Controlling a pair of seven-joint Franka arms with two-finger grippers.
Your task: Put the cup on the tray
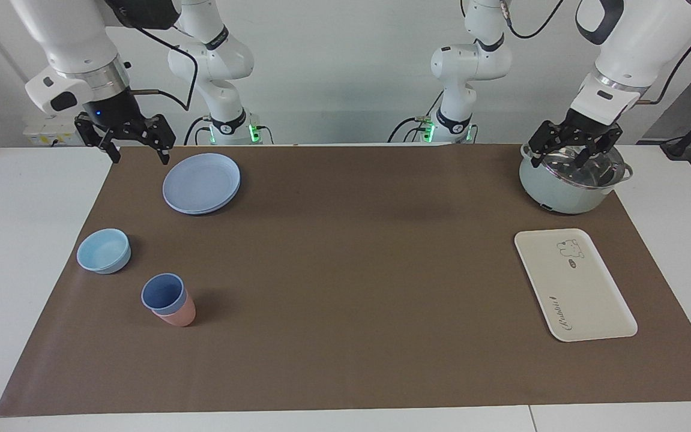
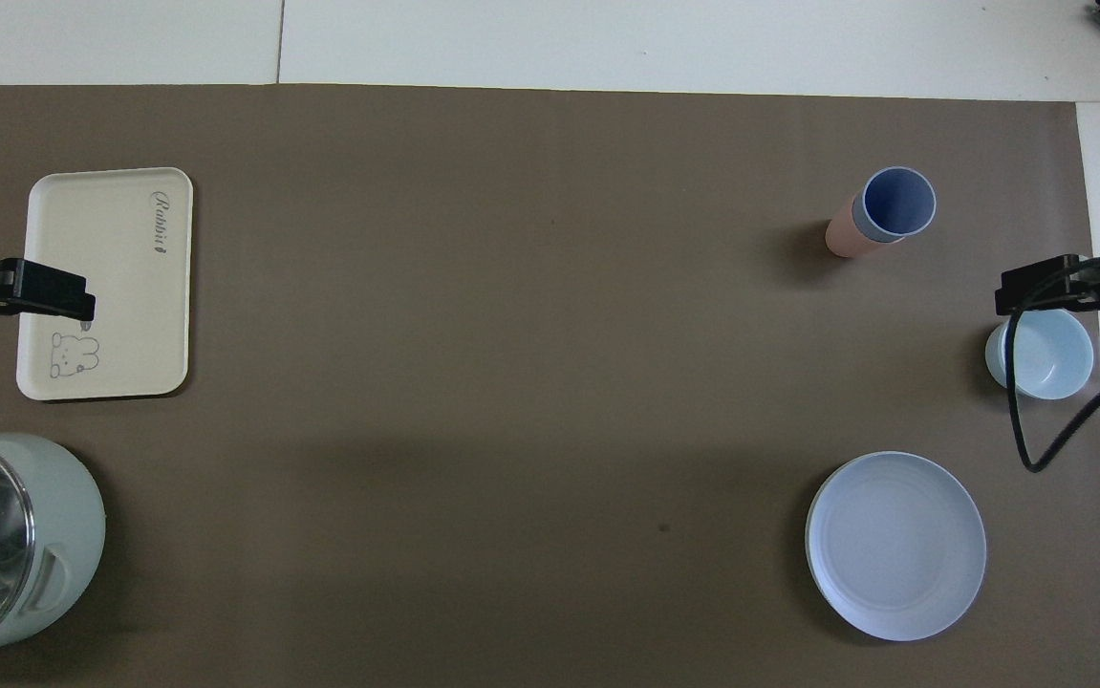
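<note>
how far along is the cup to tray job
Nothing is done yet. The blue cup sits nested in the pink cup at the right arm's end; the tray is bare. Both grippers, right and left, hang open and empty. Lifting, carrying and placing remain.

Matte plastic cup (image 1: 164, 293) & tray (image 1: 585, 300); pot (image 1: 561, 192) w/ glossy glass lid; matte brown mat (image 1: 351, 288).
</note>
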